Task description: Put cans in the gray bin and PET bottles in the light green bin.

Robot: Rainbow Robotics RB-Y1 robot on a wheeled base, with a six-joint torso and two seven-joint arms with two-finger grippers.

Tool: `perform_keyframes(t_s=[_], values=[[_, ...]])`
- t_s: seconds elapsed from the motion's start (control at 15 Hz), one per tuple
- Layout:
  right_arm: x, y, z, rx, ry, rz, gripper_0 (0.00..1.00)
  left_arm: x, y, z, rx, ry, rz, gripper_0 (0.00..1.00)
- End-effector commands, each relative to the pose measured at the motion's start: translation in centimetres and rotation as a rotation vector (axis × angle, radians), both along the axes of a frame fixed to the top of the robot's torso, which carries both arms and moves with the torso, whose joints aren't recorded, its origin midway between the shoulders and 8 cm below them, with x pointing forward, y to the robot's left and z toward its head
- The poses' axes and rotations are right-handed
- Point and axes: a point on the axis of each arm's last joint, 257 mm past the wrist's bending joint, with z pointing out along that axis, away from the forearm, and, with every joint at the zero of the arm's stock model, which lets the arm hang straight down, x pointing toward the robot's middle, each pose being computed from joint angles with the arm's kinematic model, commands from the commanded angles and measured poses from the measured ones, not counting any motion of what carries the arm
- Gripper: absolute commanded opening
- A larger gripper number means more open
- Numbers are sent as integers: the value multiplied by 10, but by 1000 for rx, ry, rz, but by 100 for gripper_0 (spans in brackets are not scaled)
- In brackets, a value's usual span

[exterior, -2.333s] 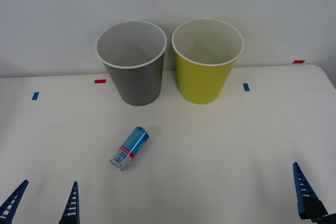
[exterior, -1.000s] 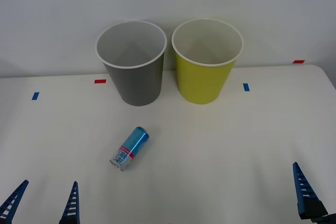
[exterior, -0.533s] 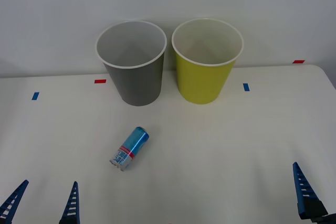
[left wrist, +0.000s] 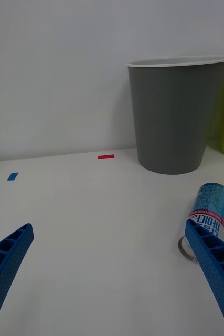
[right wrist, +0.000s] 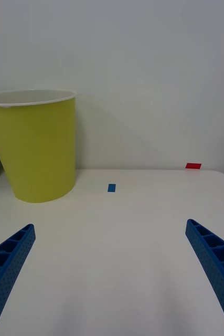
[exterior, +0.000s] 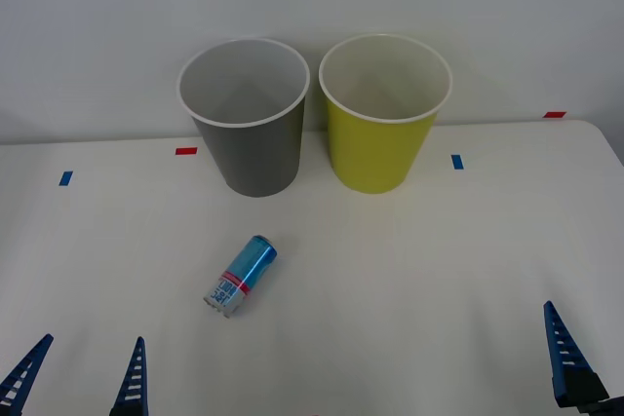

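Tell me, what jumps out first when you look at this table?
Two tall bins stand side by side at the back of the white table: a gray bin on the left and a yellow-green bin on the right. In front of the gray one a small blue can lies on its side. At the near edge, the left gripper and right gripper wait open, holding nothing.
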Motion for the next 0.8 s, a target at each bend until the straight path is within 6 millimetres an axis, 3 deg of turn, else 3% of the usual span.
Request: perform_keyframes(t_s=[0.07,0.47,0.8], values=[[0,0,0,0,0,0,100,-1,-1,-22,12,41,-9,100],[0,0,0,0,0,0,100,10,-13,-12,84,7,-133,100],[0,0,0,0,0,0,100,44,-30,-25,202,86,-304,100]])
